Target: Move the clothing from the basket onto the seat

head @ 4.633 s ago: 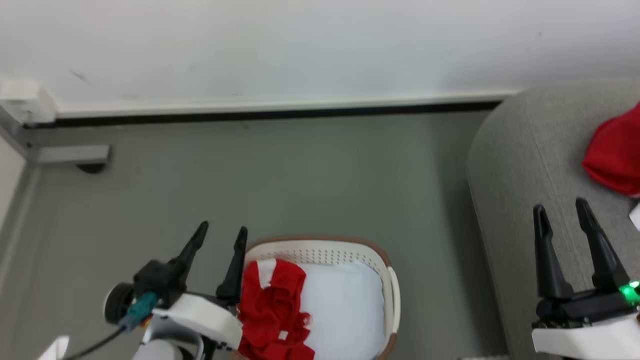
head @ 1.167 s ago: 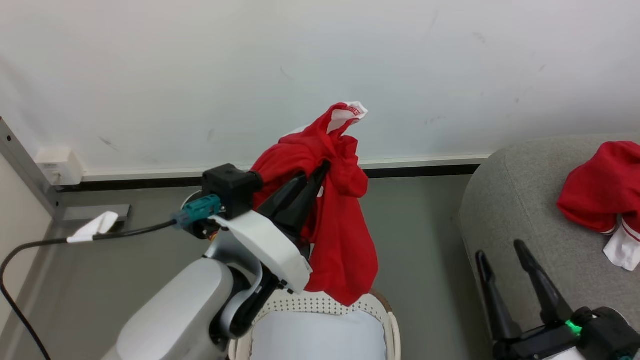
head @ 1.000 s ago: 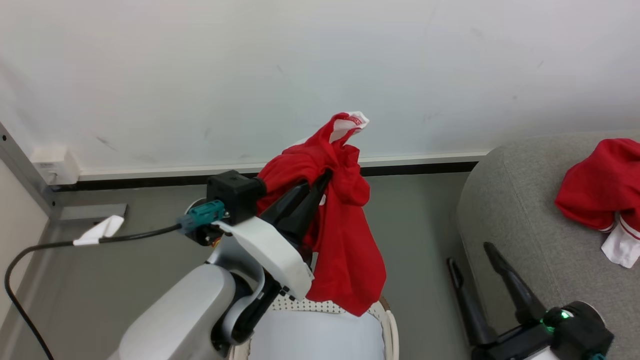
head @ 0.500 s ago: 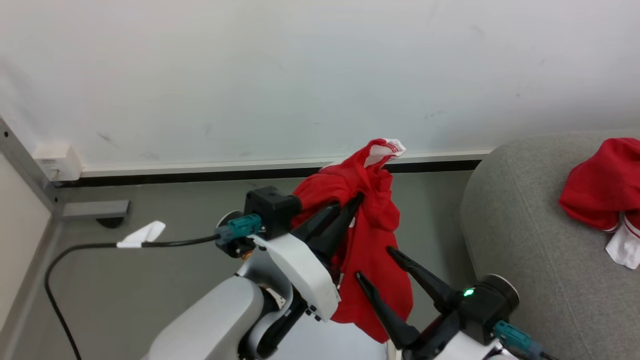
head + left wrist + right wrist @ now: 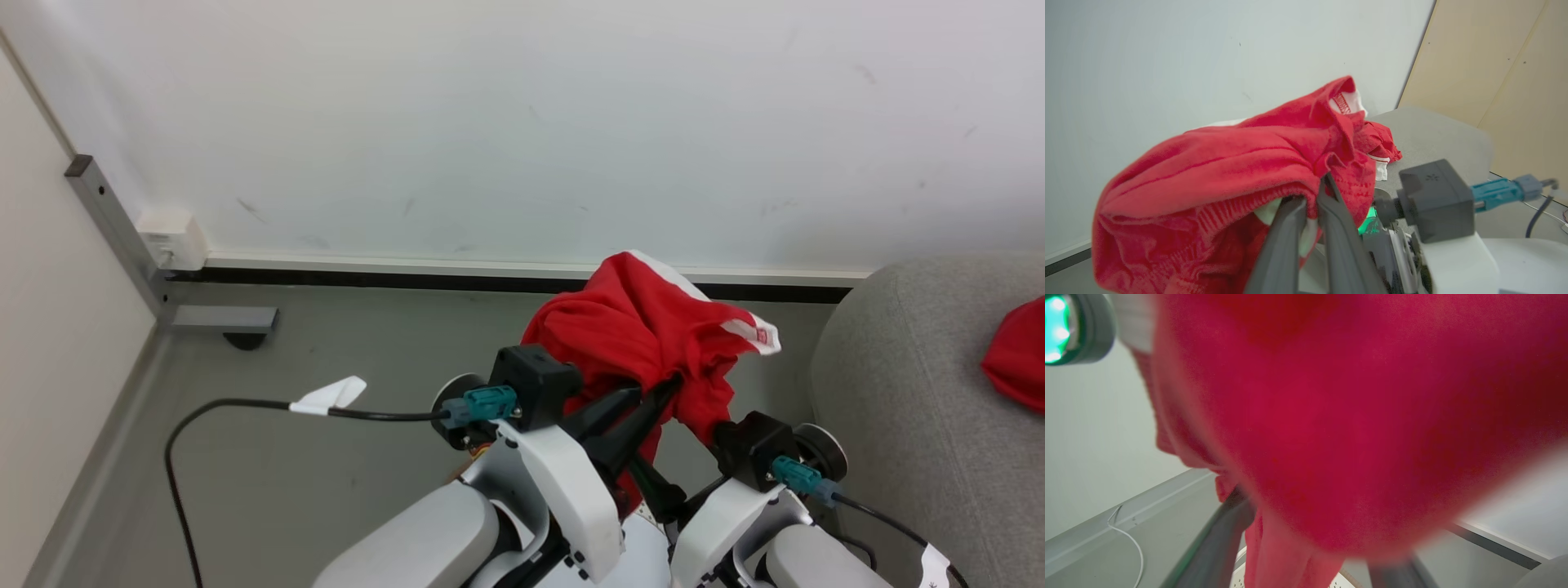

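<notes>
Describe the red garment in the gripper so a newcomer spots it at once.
Before the white wall, mid-picture, the left gripper is shut on a bunched red garment held off the floor. Unlike the other red garment lying on the grey sofa, it hangs in the air, white cuff showing.

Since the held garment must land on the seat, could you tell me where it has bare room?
The seat is bare grey fabric from its rounded left end across to the lying garment at the picture's right edge. It is crowded only where the other red garment lies.
</notes>
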